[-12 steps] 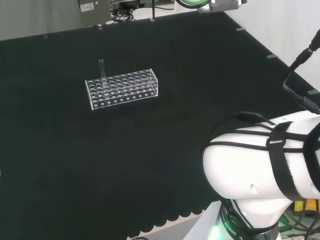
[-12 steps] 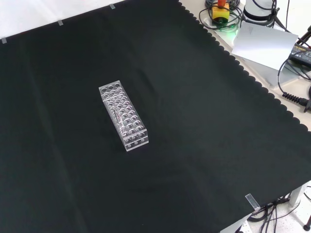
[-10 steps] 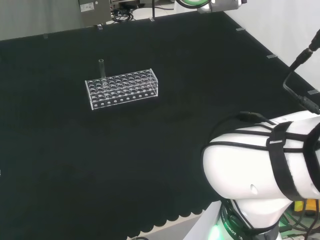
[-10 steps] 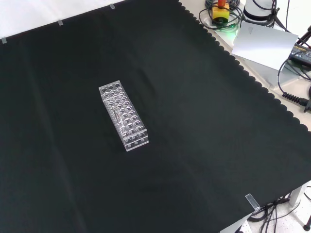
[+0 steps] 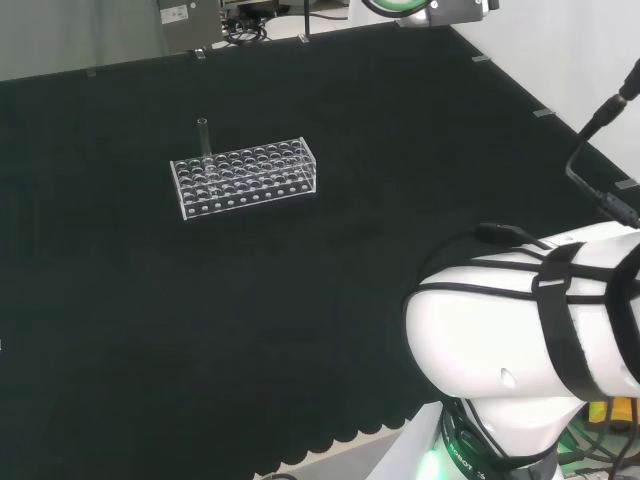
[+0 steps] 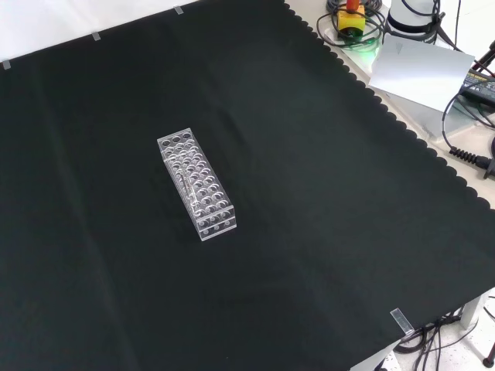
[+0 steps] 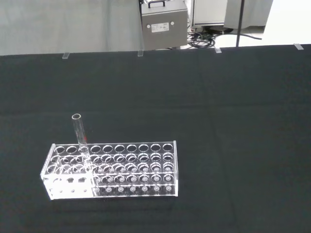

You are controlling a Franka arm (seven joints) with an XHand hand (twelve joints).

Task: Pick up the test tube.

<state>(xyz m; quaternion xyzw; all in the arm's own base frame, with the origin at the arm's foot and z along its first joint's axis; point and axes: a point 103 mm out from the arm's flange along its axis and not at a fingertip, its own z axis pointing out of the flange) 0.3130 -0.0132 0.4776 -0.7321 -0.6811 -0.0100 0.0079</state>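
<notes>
Test tube (image 7: 79,136) upright in seemingly otherwise-empty rack (image 7: 127,171)

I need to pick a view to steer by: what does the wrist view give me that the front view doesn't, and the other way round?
Wrist view: the test tube standing upright, its open top well above the clear rack, near one end of it, and a grey box beyond the cloth's far edge.
Front view: the rack from above, so its rows of holes read clearly, plus the cloth's scalloped edge and cables beyond it.
Both: the rack alone on the black cloth.
</notes>
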